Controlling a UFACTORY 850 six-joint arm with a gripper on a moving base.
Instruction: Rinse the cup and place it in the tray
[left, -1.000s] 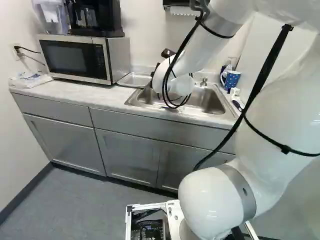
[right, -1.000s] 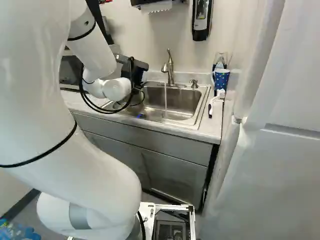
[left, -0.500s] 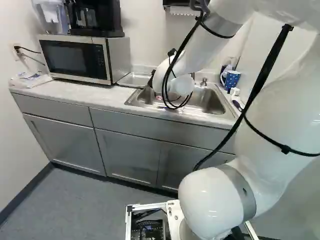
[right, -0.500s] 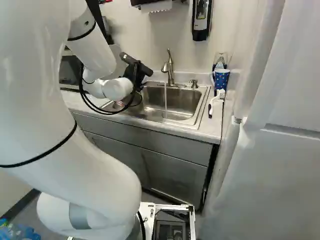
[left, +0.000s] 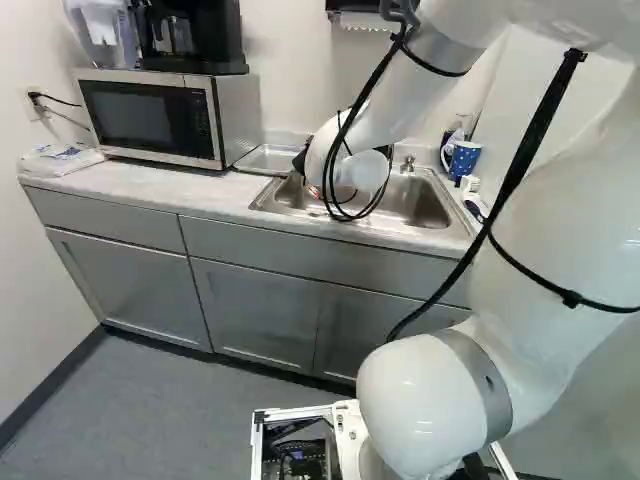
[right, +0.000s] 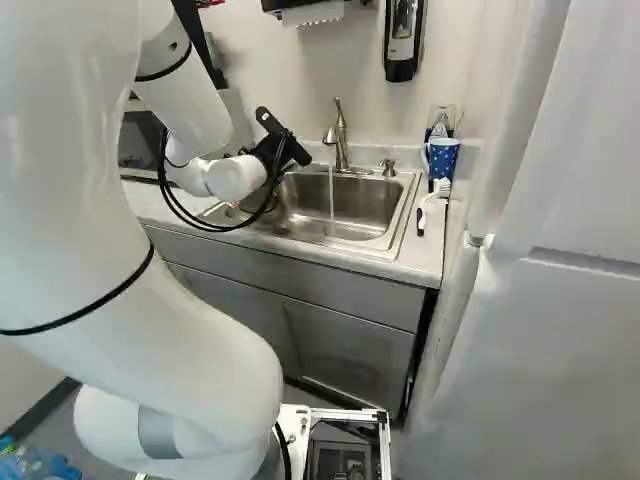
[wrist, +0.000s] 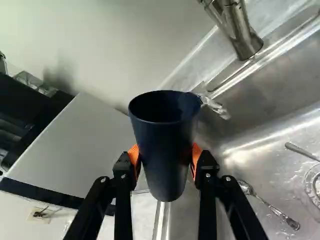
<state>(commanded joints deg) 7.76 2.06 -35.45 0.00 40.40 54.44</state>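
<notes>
Left base view: we look ahead, slightly down, from behind the white jointed arm (right: 190, 350), at its left. Right base view: likewise, at its right; both share the rectangular stainless-steel sink (right: 370, 205). Wrist view, nearest: we look along the black two-fingered pincer (right: 284, 140), sink alongside.

The arm (left: 560, 180) is white and rather glossy, made of thick round tubes and bulb-like joints. A grey band (left: 484, 370) goes around one low joint, with a small dark hole in it. One thick black cable (left: 513, 182) runs outside, and thin black ties (left: 570, 298) go round the white shell. Near the wrist, thinner black cables (left: 366, 93) make loops. The gripper (right: 268, 150) is black — two fingers with small silvery screws (wrist: 103, 180) and ridged orange pads (wrist: 196, 151). At the foot is a pale metal frame (left: 290, 412) — inside, one sees a circuit board (left: 305, 462).
</notes>
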